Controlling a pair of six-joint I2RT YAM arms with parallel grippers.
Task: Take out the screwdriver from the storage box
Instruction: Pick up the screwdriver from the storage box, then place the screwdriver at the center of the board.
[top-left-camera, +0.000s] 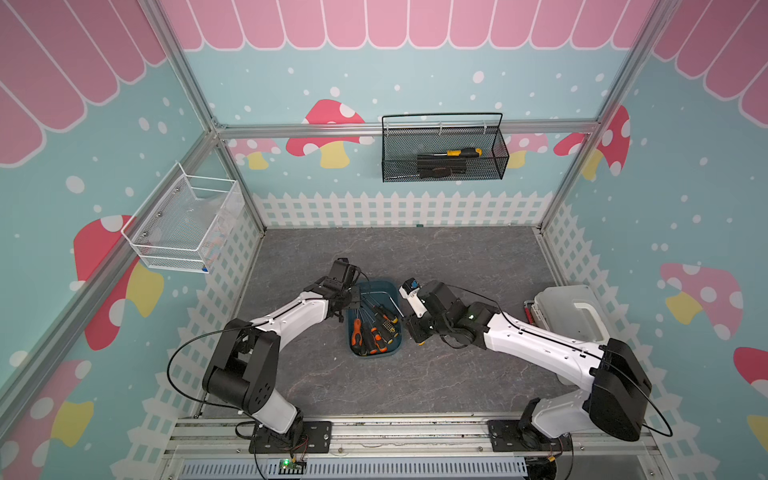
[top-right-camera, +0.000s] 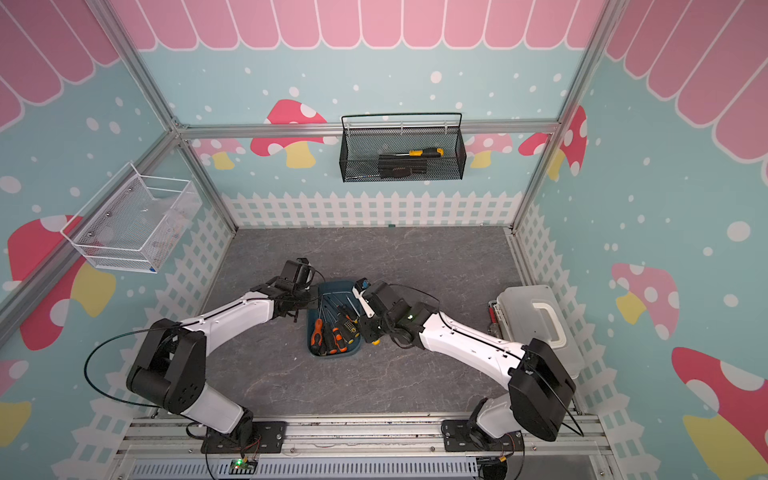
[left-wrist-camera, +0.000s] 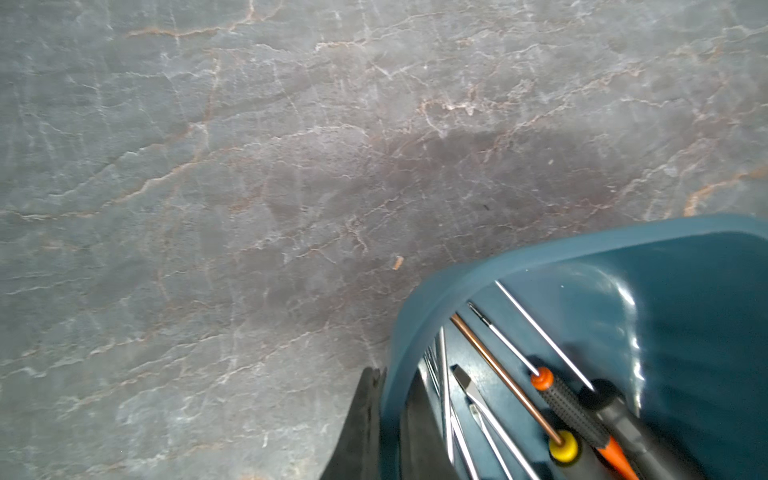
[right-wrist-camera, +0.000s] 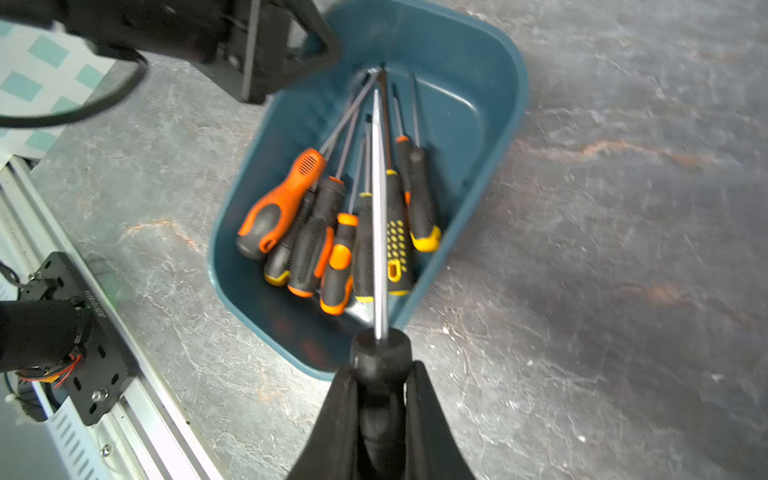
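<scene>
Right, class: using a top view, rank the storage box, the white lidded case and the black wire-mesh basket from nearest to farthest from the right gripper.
1. storage box, just beside the right gripper, on its left.
2. white lidded case, off to its right side.
3. black wire-mesh basket, hung high at the back.

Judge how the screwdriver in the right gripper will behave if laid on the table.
The screwdriver looks stiff: its steel shaft runs straight. Its round black handle, clamped in the right gripper, would probably roll on the smooth table. The thick handle likely outweighs the thin shaft.
</scene>
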